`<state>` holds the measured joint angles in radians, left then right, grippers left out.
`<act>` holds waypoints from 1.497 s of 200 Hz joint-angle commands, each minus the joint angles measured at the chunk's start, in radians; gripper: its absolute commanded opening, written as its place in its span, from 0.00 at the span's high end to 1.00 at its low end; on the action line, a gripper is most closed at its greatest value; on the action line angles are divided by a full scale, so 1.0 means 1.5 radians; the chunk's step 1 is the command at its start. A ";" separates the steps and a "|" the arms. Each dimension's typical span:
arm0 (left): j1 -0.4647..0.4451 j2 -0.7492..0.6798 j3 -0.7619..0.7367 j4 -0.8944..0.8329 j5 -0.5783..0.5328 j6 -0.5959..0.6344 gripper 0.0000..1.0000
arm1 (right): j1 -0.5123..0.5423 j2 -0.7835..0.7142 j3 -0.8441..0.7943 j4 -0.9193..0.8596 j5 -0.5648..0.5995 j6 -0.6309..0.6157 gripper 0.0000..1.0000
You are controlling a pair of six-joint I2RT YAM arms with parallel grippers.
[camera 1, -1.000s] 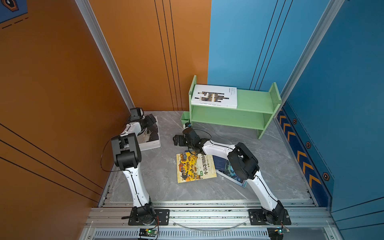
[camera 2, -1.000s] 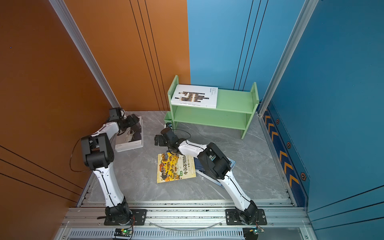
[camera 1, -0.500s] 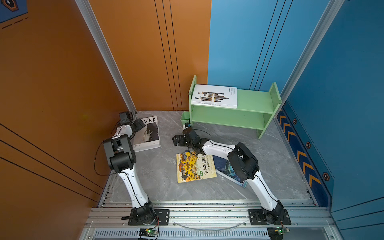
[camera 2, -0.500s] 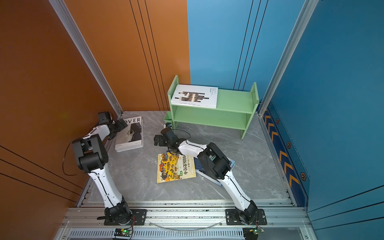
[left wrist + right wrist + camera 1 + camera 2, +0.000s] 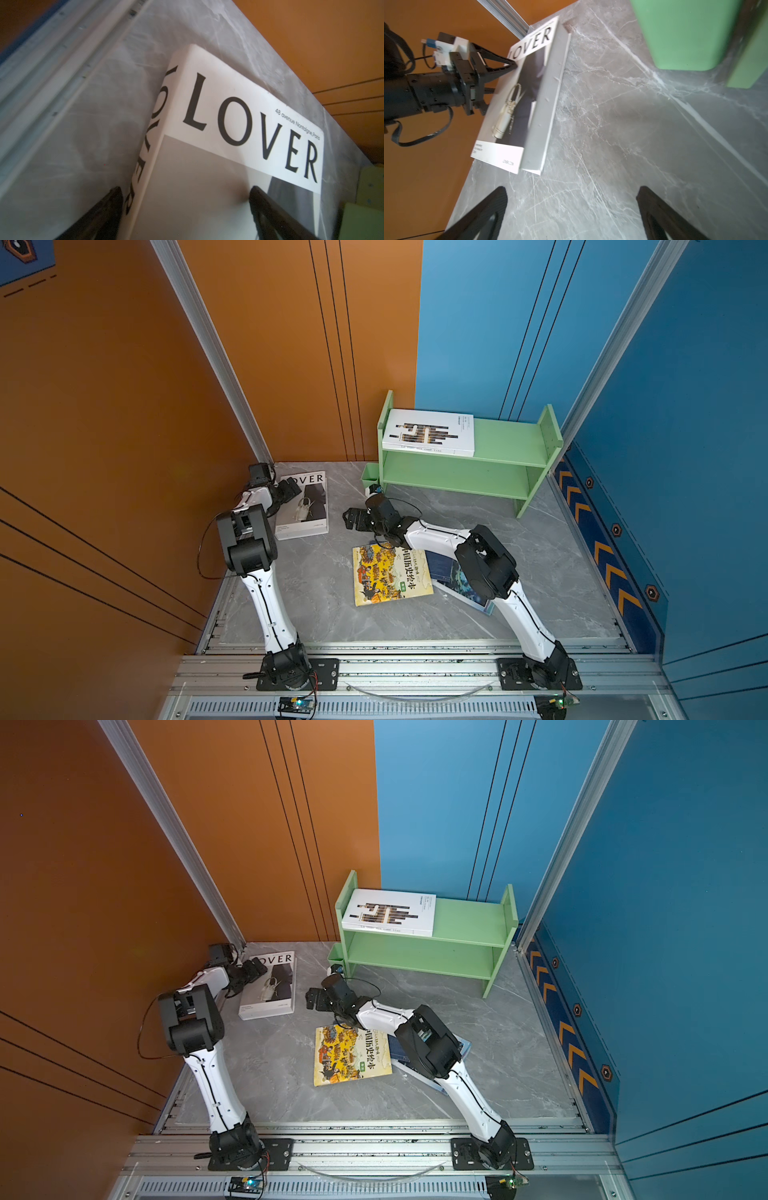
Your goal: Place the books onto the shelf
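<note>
A thick white book lettered "LOVER" point(image 5: 305, 506) point(image 5: 270, 986) lies flat at the back left. My left gripper point(image 5: 291, 491) point(image 5: 187, 207) is open and straddles its spine edge point(image 5: 149, 145), one finger over the cover and one beside the spine. My right gripper point(image 5: 351, 518) point(image 5: 571, 207) hangs open over bare floor, between that book and the shelf point(image 5: 507, 443). Another white book point(image 5: 430, 433) lies on the shelf's top tier. A yellow illustrated book point(image 5: 388, 574) lies in the middle, and a teal book point(image 5: 457, 583) is partly hidden under the right arm.
A small green cup point(image 5: 370, 477) point(image 5: 681, 31) hangs on the shelf's left end, close to my right wrist. The orange wall and an aluminium post point(image 5: 232, 377) stand right behind the left arm. The blue wall runs along the right side.
My left gripper drew back left off the LOVER book, uncovering its title, then came back onto the book's spine edge. The right arm has not moved.
</note>
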<state>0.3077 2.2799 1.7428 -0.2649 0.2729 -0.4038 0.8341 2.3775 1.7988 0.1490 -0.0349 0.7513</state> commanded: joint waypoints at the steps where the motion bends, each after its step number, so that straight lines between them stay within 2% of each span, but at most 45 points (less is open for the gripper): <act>1: -0.055 0.008 -0.003 -0.021 0.073 0.009 0.05 | -0.012 0.040 0.037 0.009 -0.013 0.050 0.00; 43: -0.124 -0.003 -0.011 -0.036 0.063 0.018 0.07 | -0.014 0.065 0.050 0.017 0.004 0.086 0.00; 96: -0.139 -0.034 -0.057 -0.015 0.088 -0.061 0.07 | -0.019 0.111 0.095 0.016 -0.001 0.117 0.00; 140: -0.143 -0.087 -0.141 0.045 0.145 -0.130 0.08 | -0.006 0.111 0.127 0.035 -0.059 0.106 0.00; 204: -0.131 -0.216 -0.326 0.282 0.244 -0.285 0.08 | 0.033 0.062 0.169 0.049 -0.169 0.065 0.00; 240: -0.130 -0.287 -0.389 0.285 0.245 -0.307 0.08 | 0.049 -0.006 0.116 0.044 -0.167 0.051 0.00; 279: -0.136 -0.374 -0.492 0.279 0.236 -0.331 0.08 | 0.049 -0.135 -0.029 0.056 -0.143 0.032 0.00; 299: -0.146 -0.417 -0.533 0.289 0.238 -0.352 0.08 | 0.048 -0.175 -0.060 0.045 -0.151 0.026 0.00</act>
<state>0.1646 1.7111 1.0290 0.2371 0.4389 -0.8364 0.8715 2.2539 1.7370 0.0769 -0.1867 0.8543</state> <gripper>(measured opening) 0.922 0.999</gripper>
